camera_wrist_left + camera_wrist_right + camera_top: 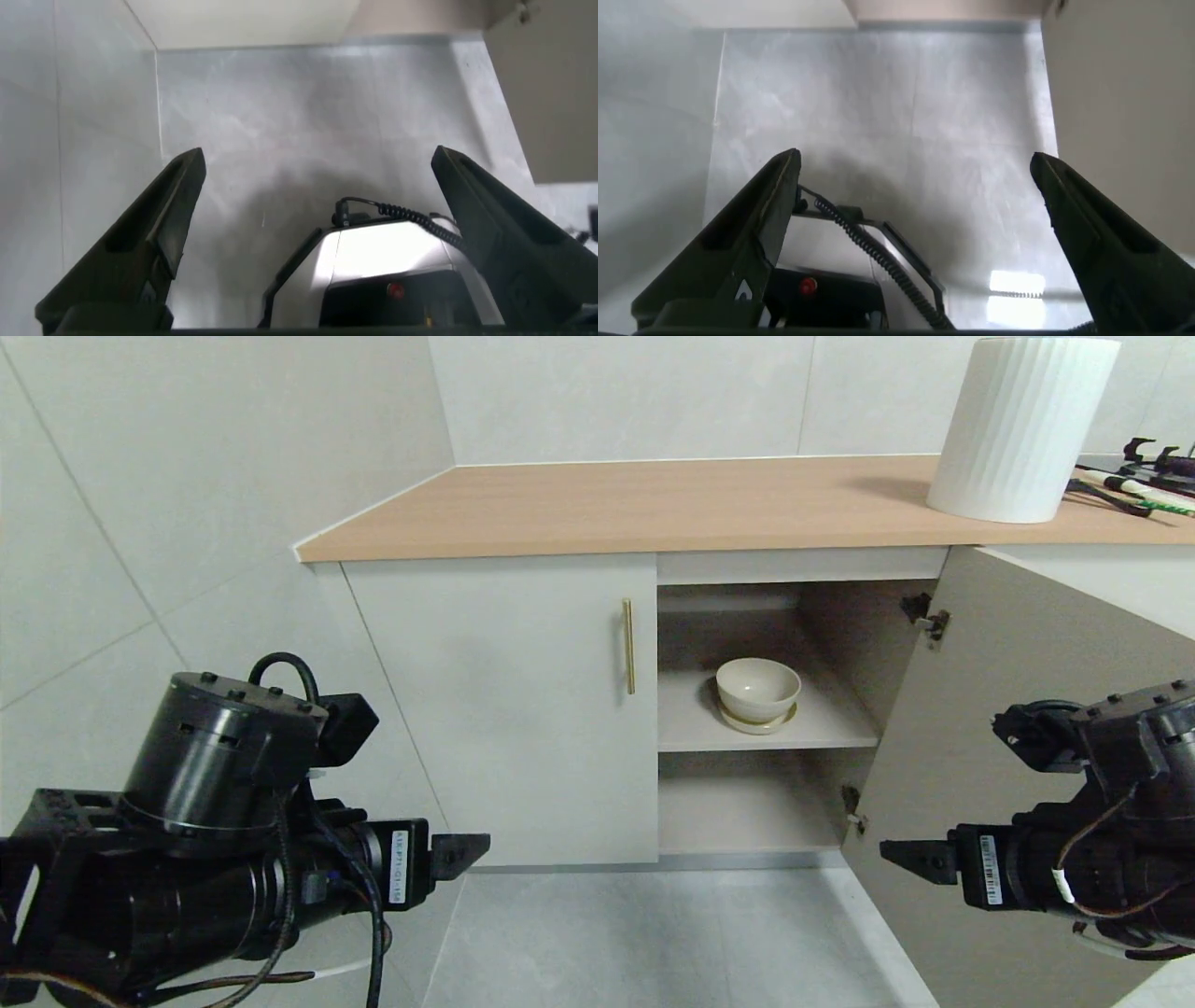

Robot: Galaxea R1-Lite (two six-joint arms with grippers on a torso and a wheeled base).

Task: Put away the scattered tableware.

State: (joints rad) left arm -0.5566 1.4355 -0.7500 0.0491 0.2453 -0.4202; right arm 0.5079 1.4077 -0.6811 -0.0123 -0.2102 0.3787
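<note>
1. Head view: the cream bowl (758, 688) sits on a small plate (758, 720) on the middle shelf (826, 728) of the cabinet (504, 709), whose right door (934, 747) stands open. The left gripper (462, 854) and right gripper (910, 859) hang low in front, well apart from the bowl. It looks like glazed ceramic, so likely stiff, fairly light, slippery and breakable. The rim wall seems the best hold, one finger inside and one outside, gently.
2. Left wrist view: the left gripper (318, 161) has its jaws spread wide over floor tiles (308, 93), holding nothing.
3. Right wrist view: the right gripper (915, 161) is likewise spread wide and empty above the floor tiles (896, 103).
</note>
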